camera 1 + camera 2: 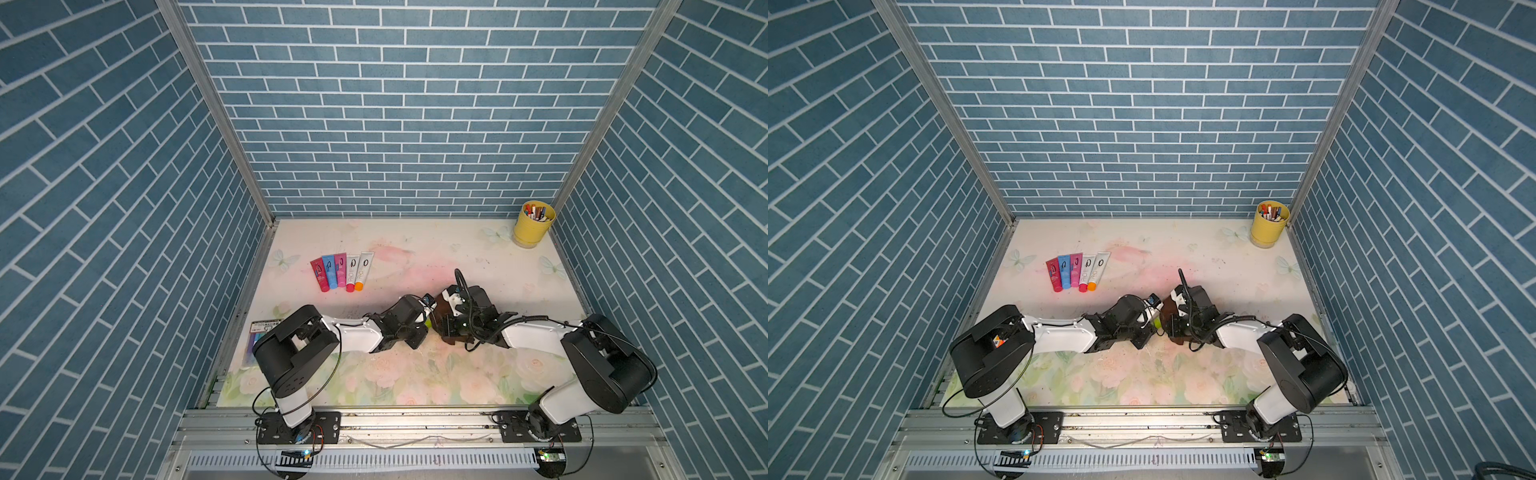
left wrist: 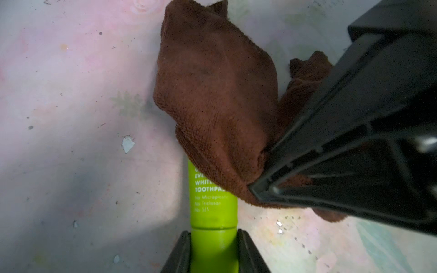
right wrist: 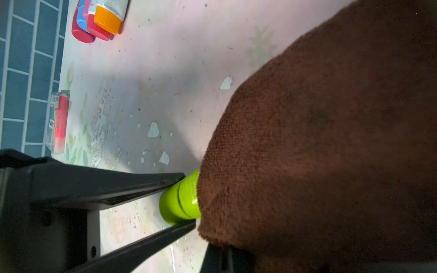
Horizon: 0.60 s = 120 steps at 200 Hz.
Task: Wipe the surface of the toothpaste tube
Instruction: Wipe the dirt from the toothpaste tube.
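The left gripper [image 2: 214,238] clamps the green toothpaste tube [image 2: 212,212] by its cap end, jaws pressed on either side of the cap. It holds the tube out toward the right, near the middle of the flowered table [image 1: 415,257], a little to the near side. The right gripper [image 2: 264,186] is pinched tight on a brown microfibre cloth [image 2: 217,94], which drapes over most of the tube, so only the cap, the shoulder and some white lettering show. The step in hand looks like the wiping stroke itself. To do it well, the right arm should draw the cloth along the tube's axis with the fabric wrapped lightly around the body, not merely laid on top. The left grip must resist that pull, since a hold on the cap gives little leverage and the tube could swivel or slip out. Turning the tube between strokes would bring its underside to the cloth. The cloth hides whether the covered end rests on the table or hangs free, so pressure is best kept modest. The row of five coloured tubes [image 1: 343,272] at far left lies well apart and is no obstacle.
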### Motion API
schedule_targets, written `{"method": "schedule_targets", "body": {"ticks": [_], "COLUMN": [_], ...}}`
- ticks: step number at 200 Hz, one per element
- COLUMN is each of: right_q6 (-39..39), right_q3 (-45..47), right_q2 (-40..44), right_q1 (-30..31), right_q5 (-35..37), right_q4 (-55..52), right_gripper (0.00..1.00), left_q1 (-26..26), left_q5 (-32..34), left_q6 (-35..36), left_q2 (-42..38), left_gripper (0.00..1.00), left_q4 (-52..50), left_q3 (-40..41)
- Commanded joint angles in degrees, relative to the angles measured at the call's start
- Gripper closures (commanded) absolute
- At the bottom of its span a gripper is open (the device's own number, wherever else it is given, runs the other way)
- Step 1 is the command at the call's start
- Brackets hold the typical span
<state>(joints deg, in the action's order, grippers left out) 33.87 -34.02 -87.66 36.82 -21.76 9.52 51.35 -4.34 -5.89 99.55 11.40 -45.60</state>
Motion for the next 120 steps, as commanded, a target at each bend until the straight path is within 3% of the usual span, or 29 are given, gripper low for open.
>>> {"method": "schedule_targets", "body": {"ticks": [1,61,120], "right_q6": [2.17,-0.35,-0.64], "right_q3": [-1.66,-6.81,-6.73], "right_q2": [-0.91,1.66,-4.70], "right_q1": [0.18,-1.99,-1.93], "right_q5": [-1.05,5.82,1.81], "right_q4": [-0.46,-5.31,-2.31], "right_gripper": [1.00,1.00,1.00], "left_q1": [-0.11,-0.11,-0.11], "left_q5": [-0.65,-1.06,-1.39], "left_q6": [-0.85,-0.74,-0.63], "left_q2": [-0.71,-1.66,-1.51], "left_gripper": [1.00,1.00,1.00], "left_q4": [0.89,1.42,1.28], "left_q3": [0.15,0.87,0.78]}}
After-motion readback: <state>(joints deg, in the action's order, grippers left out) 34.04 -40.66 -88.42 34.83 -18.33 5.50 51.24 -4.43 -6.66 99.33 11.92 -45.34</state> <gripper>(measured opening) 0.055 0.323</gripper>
